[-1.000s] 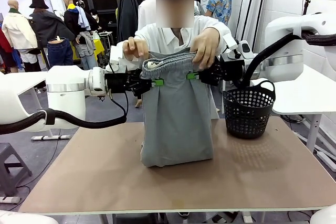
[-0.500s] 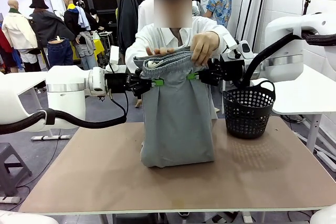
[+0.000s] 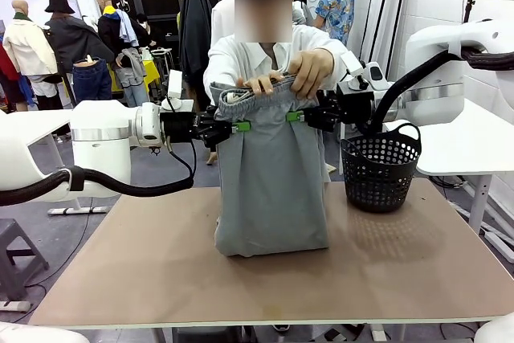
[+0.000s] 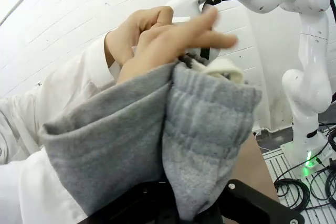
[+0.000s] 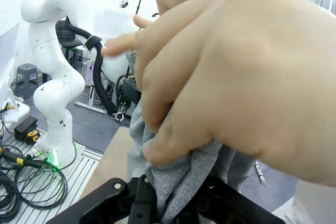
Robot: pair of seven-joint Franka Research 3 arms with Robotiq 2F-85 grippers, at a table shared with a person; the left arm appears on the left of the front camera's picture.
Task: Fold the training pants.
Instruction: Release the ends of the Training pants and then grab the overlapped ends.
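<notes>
Half done at best. Clamped shut on pants (image 3: 271, 190) waistband with left gripper (image 3: 241, 126) and right gripper (image 3: 293, 116), either side of hands (image 3: 313, 71). Yet to lay flat, fold.

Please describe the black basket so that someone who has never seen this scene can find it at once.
Start at the brown table in the front view. On its right side, next to the grey pants hanging in the middle, stands the basket. It is the one black, round container there, full of small holes, with a curved handle.
</notes>
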